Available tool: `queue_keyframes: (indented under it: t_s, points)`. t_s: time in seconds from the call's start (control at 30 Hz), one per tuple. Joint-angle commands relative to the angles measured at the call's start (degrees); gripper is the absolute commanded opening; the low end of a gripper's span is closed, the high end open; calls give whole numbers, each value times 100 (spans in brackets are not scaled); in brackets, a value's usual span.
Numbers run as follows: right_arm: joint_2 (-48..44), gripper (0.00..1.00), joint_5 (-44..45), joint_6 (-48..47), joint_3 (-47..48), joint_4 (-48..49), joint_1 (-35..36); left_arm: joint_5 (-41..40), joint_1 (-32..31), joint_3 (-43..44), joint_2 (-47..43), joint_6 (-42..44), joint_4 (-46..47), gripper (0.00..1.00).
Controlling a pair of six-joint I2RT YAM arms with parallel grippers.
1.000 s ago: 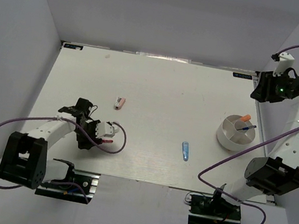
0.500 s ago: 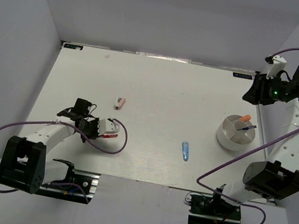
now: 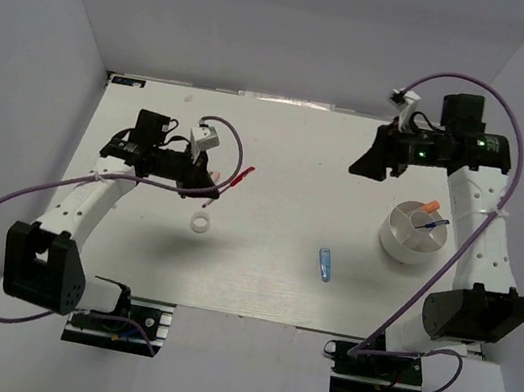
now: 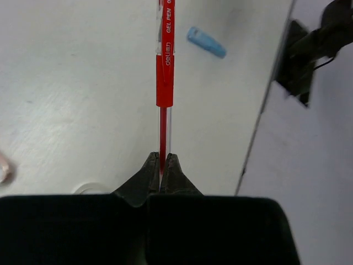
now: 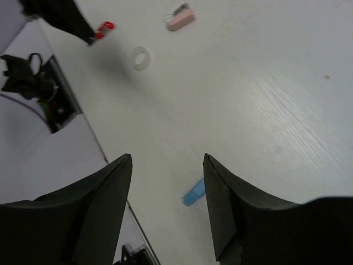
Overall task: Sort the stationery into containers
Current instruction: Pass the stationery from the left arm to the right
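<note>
Top external view is showing the white table running wide between grey side walls. Its broad middle is lying between the two arms, with the small light-blue piece sitting toward the near edge. The left gripper is pinching the slim red pen by one end, jaws closed on it. It is holding the pen over the table's left half, pointing far-right. The white tape ring is lying just nearer than that claw. The round white divided bowl is sitting near the right edge, holding the orange-capped white marker and the slim blue pen. The right gripper is hanging beyond the bowl and to its left, its fingers spread wide apart in the right wrist view. That view is also showing the small pink stapler beyond the ring, which I cannot make out from overhead.
</note>
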Motion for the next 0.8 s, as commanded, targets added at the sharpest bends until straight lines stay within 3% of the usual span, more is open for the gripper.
queue_keyframes:
  t_s: [0.0, 0.1, 0.23, 0.53, 0.77]
  points:
    - [152, 62, -794, 317, 237, 286, 415, 1167, -83, -52, 318, -2065, 1154, 0]
    - [362, 69, -1076, 448, 422, 312, 898, 1449, -232, -236, 346, -3496, 2489, 0]
    - [556, 73, -1173, 694, 396, 391, 1277, 1370, -487, -255, 258, -4413, 3277, 0]
    - [1171, 73, -1472, 1063, 843, 637, 1919, 1959, -769, -457, 214, -5362, 4262, 0]
    - [1313, 70, -1595, 1003, 1037, 646, 2191, 2126, -883, -395, 319, -5478, 4420, 0]
